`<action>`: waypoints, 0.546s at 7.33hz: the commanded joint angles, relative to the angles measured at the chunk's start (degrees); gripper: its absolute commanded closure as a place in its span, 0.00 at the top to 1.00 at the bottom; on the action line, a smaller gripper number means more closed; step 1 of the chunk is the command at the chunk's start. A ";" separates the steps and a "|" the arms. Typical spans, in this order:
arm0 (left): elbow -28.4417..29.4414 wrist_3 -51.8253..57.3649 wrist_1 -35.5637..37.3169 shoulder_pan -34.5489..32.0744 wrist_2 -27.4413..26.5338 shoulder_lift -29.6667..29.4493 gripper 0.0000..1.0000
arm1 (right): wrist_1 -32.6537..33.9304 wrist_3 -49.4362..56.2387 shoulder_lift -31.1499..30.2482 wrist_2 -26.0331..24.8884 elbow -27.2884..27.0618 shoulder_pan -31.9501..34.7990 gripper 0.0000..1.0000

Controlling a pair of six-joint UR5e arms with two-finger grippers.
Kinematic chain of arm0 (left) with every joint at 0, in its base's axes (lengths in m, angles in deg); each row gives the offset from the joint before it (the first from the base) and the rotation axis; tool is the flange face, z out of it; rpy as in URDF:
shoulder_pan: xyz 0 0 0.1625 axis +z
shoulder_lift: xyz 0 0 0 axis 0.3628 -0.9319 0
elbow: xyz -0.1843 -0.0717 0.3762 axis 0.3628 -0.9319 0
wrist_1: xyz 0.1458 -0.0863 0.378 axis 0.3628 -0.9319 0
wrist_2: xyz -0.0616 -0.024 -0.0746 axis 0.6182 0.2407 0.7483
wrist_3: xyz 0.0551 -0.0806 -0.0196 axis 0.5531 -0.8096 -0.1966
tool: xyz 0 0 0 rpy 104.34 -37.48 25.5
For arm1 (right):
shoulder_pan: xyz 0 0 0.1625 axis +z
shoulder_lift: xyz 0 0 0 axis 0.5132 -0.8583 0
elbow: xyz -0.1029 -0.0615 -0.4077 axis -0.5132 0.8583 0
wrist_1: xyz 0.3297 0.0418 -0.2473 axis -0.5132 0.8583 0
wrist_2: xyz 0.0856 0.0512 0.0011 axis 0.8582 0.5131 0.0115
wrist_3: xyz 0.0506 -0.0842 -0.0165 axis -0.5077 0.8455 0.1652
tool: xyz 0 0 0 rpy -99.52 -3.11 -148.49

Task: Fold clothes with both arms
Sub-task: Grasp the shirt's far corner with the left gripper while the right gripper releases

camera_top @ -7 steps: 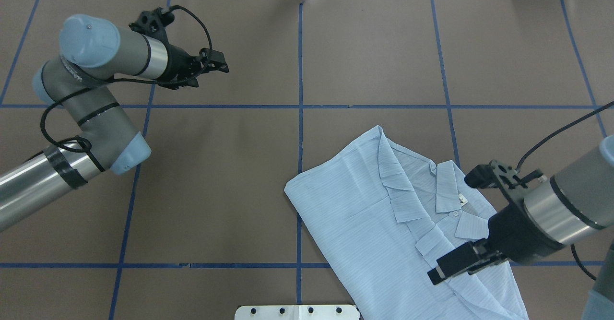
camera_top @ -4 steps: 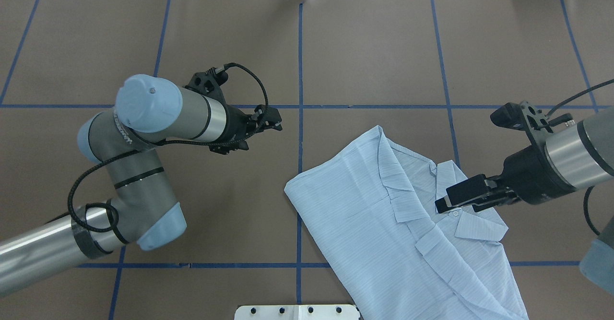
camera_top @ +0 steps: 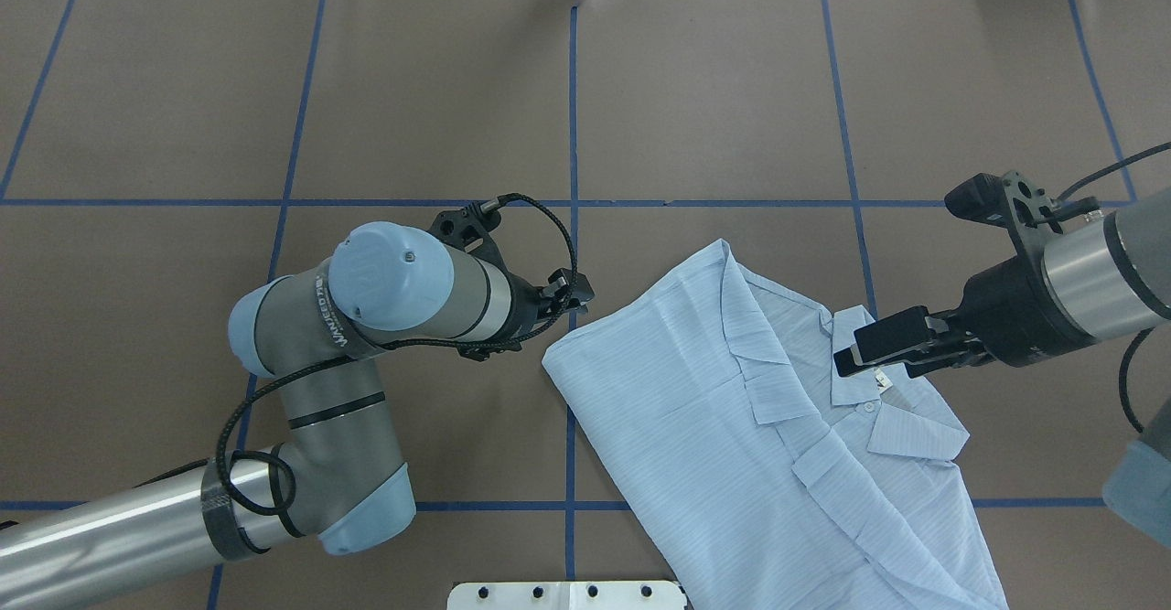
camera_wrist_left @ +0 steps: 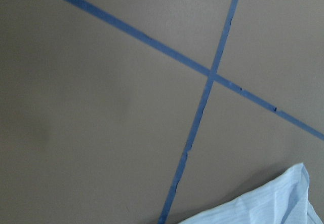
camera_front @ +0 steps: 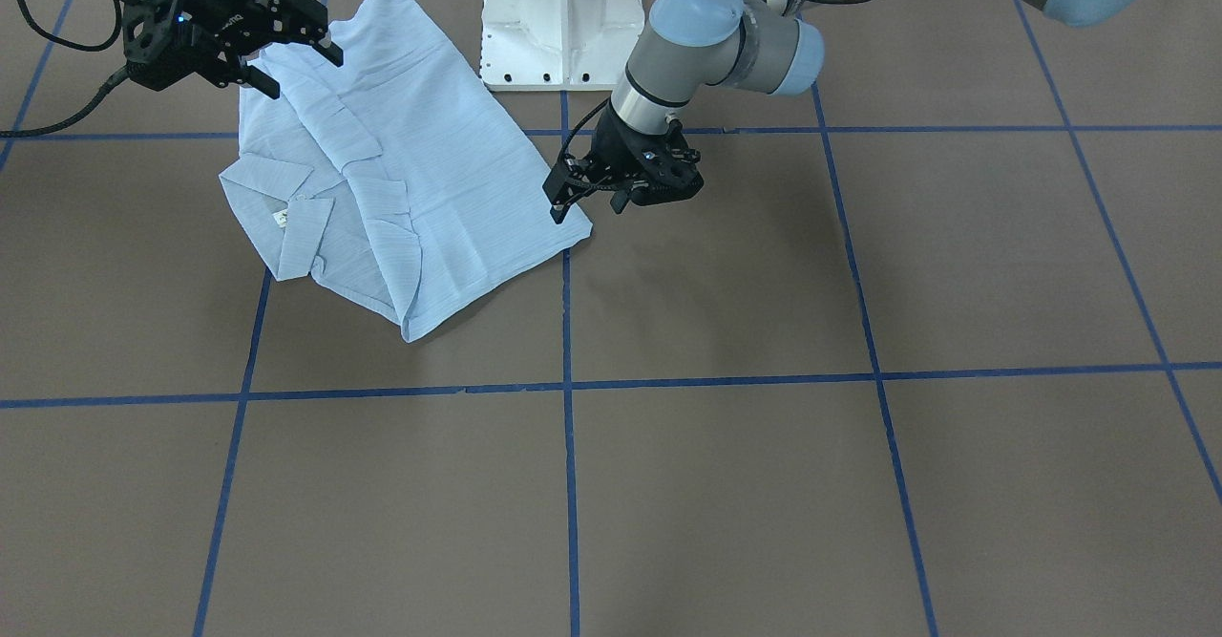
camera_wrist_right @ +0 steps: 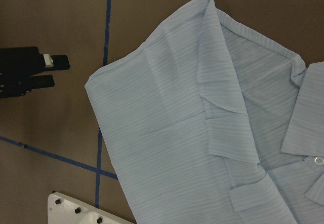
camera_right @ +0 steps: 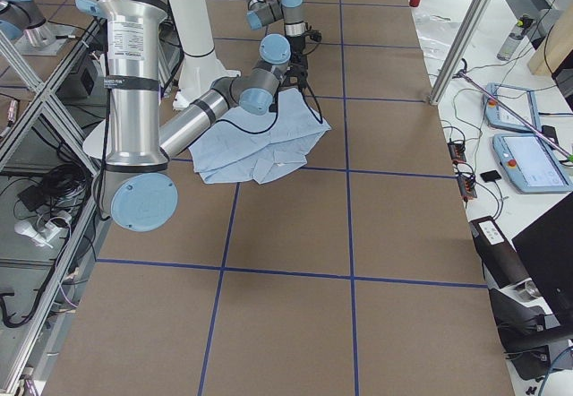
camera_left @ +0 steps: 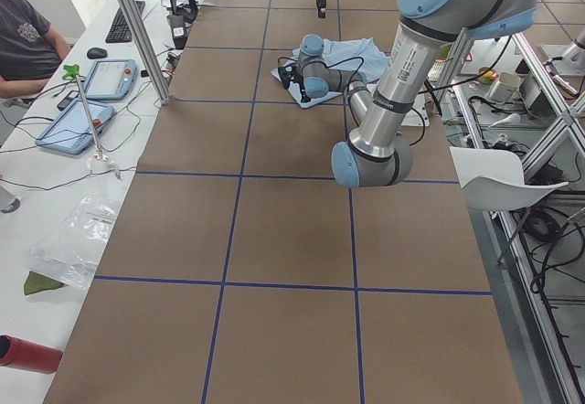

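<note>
Noted the left arm (camera_top: 393, 290) brought in during the last second from far out on the left-arm side of the pedestal base (camera_top: 567, 594) to a spot forward of that base. Noted the right arm (camera_top: 1089, 272) drawn back from the base over the same second, farther forward on its right-arm side.

Found the shirt (camera_top: 695, 409) unmoved: flat on the table (camera_top: 714, 89), starting just beside the base on its right-arm side and fanning forward, one corner crossing the blue tape line (camera_top: 572, 134) that runs forward from the base.

Found the left gripper (camera_front: 586, 205) just short of that corner, jaws parted, nothing between them. Found the right gripper (camera_top: 849, 354) above the collar (camera_top: 915, 432), fingers spread, nothing held.

Judged as both arms placed for pick-up at opposite ends of the garment; no grasp made yet, next fold not begun.

Edges and room:
- Seen broad brown surface forward of the base and on its left-arm side; judged enough to carry cloth across.
- Seen one front panel already lapped over, its crease running from the forward tip back toward the base.
- Seen the hem end close to the base and cut off in the overhead view; extent there cannot be told.
- Seen the neck label (camera_top: 883, 379) just under the right fingers; judged thin layers there, with a risk of pinching one layer only.
</note>
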 commanded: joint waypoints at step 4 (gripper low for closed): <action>5.19 -0.29 -0.02 2.94 -2.26 -2.48 0.96 | 0.16 0.00 0.00 -0.02 0.62 0.06 1.00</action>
